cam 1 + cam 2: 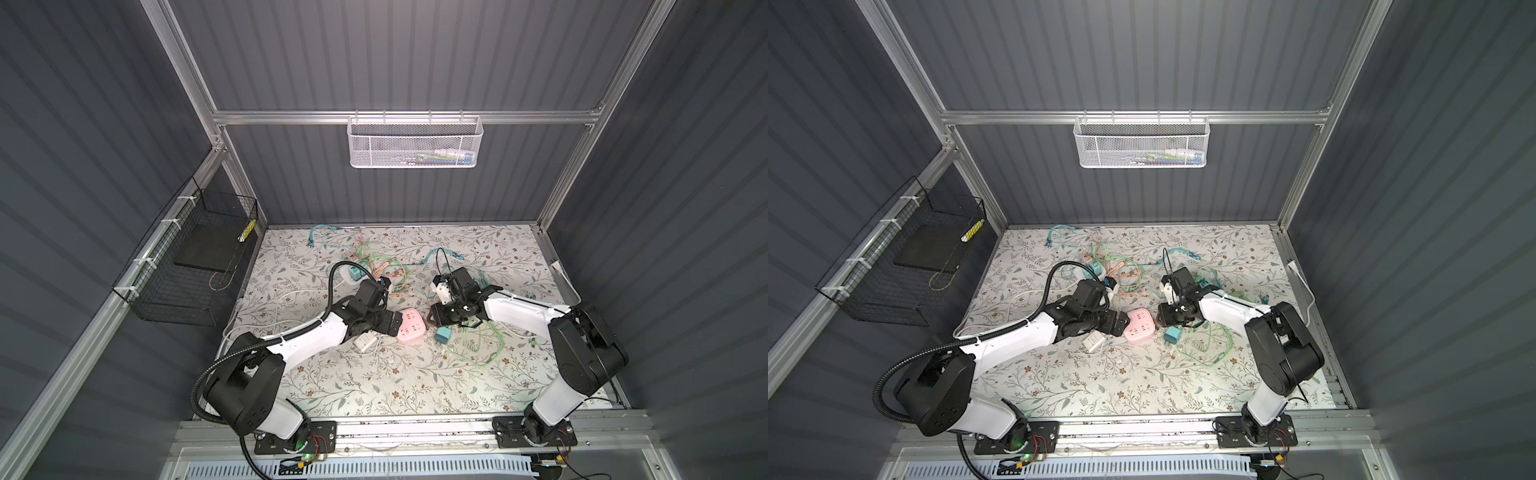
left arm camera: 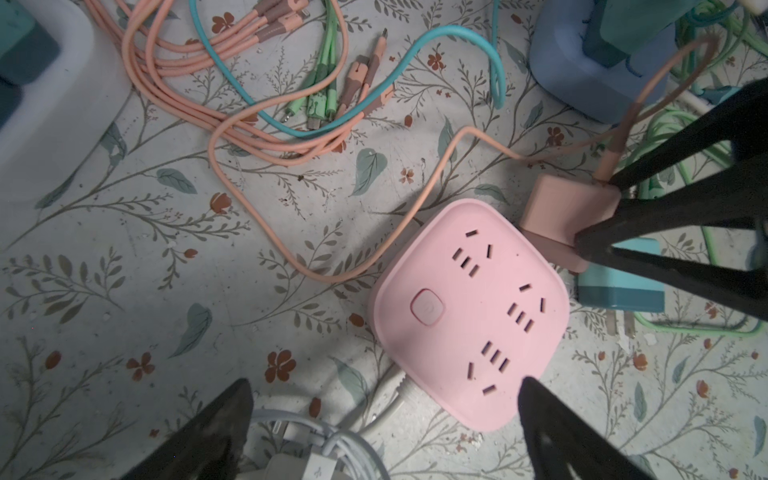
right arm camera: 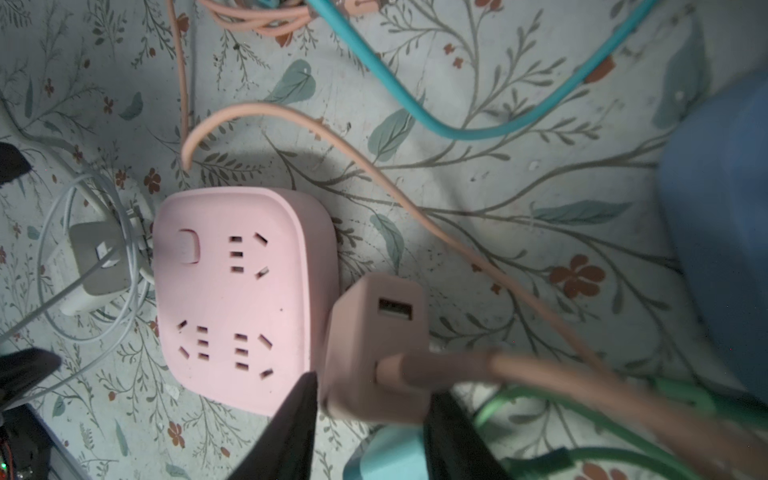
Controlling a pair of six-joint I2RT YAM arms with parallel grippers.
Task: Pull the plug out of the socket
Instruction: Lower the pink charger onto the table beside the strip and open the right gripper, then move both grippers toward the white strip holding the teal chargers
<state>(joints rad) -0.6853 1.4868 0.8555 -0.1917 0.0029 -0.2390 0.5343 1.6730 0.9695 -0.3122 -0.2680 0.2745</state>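
Plug (image 3: 374, 349), a dusty-pink charger block, lies just beside the pink socket (image 2: 469, 316), on the side toward the desk's right edge; both sit near the middle of the desk (image 1: 374, 386); every slot on the socket's top face shows empty in both wrist views, so I judge the plug to be out of it. The right end effector (image 3: 374, 390) is plainly the nearer one; its black fingers stand close on either side of the plug's body, narrow; whether they clamp it or merely flank it I cannot tell. The plug's port face looks up toward the right wrist camera, with a peach cable (image 3: 415, 199) leaving it; the prongs are hidden, presumably on the opposite face, so its prong-to-port axis seems roughly upright and a little tilted, and the fingers cross that axis. The left end effector (image 2: 385, 380) is spread wide at the socket's side toward the left edge of the desk, one fingertip over a corner of the socket, holding nothing. A teal adapter (image 1: 443, 334) lies just beyond the plug toward the front edge; any further carry should go up and toward the right edge, clear of it.
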